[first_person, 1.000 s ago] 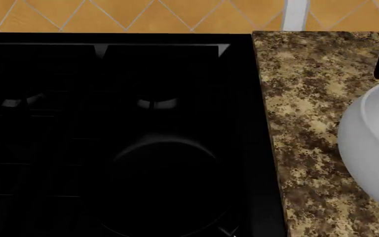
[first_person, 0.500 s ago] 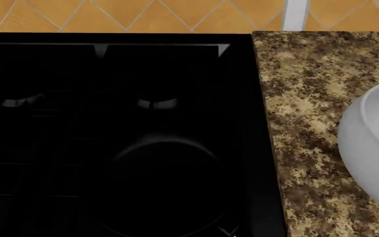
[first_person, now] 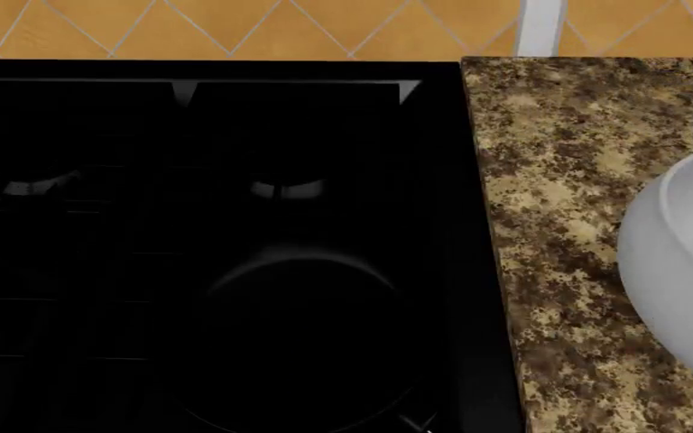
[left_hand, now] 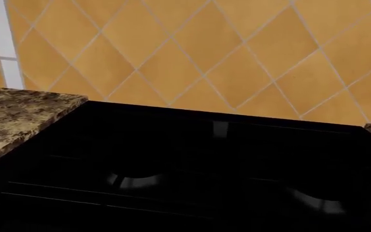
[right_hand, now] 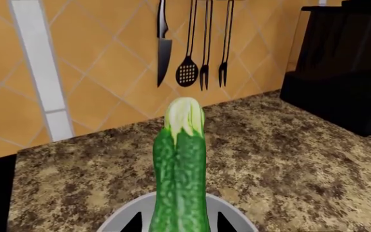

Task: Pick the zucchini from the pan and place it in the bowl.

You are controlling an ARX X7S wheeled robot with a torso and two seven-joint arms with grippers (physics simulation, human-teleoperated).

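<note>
Right wrist view: zucchini [right_hand: 179, 179] above bowl [right_hand: 124, 217]; utensils [right_hand: 195, 43] hang beyond.

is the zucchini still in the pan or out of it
Out. The right wrist view shows the zucchini raised over the granite counter; the pan looks empty in the head view.

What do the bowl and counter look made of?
Bowl: likely glazed ceramic, being plain white with a smooth wall and soft sheen. Counter: looks like polished granite, speckled brown, tan and black. Both are simulator renders, so it's only a guess.
</note>
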